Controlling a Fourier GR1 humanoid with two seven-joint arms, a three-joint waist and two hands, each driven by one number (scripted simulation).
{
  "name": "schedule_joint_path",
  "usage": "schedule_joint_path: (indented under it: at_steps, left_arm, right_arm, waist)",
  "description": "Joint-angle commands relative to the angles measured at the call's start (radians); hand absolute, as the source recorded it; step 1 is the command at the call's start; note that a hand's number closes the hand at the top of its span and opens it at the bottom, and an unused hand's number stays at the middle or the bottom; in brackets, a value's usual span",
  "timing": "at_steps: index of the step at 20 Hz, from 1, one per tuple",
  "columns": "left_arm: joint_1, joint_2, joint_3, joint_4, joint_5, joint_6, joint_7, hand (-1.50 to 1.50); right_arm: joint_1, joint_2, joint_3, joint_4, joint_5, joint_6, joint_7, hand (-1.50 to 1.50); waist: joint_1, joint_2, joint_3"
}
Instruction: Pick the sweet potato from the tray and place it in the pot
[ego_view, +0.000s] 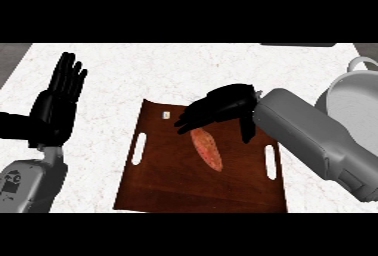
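Observation:
An orange-red sweet potato (207, 149) lies lengthwise near the middle of a dark brown tray (171, 184) with white slot handles on both sides. My right hand (218, 107) hovers over the potato's far end, fingers relaxed and pointing left and down, thumb hanging at the right; it hides the tip of the potato and nothing is held. A grey pot (345, 100) with a pale inside and a loop handle stands at the right edge, partly behind my right forearm. My left hand (57, 102) rests open at the left, fingers up.
The white marbled counter (148, 70) spreads behind and beside the tray. A small white tag (166, 115) sits on the tray's far left part. A dark strip shows at the counter's back right edge.

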Motion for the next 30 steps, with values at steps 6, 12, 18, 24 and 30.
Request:
schedule_joint_path:
  at_steps: [6, 12, 18, 24, 30]
  left_arm:
    - [-0.056, -0.076, -0.017, 0.080, -0.066, 0.060, -0.024, 0.00]
    - [0.006, -0.005, 0.059, 0.019, -0.009, -0.042, -0.003, 0.00]
    - [0.023, -0.010, 0.082, 0.062, -0.013, -0.073, -0.058, 0.00]
    - [0.020, -0.064, 0.033, -0.012, -0.068, -0.011, -0.002, 0.00]
    - [-0.015, -0.069, 0.033, 0.000, -0.075, 0.000, 0.030, 0.00]
  right_arm:
    - [-0.010, 0.098, 0.013, 0.154, 0.068, -0.007, -0.177, -1.50]
    - [0.011, 0.193, -0.023, 0.194, 0.154, -0.047, -0.066, -1.50]
    - [0.009, 0.280, -0.045, 0.302, 0.179, -0.083, -0.113, -1.50]
    - [0.040, 0.310, -0.053, 0.362, 0.245, -0.121, -0.156, -1.50]
    - [0.090, 0.342, -0.004, 0.292, 0.274, -0.171, -0.235, 1.50]
  waist:
    - [-0.023, -0.002, 0.000]
    - [-0.026, -0.008, 0.000]
    - [-0.023, -0.005, -0.001]
    - [-0.023, -0.007, 0.000]
    - [-0.026, -0.008, 0.001]
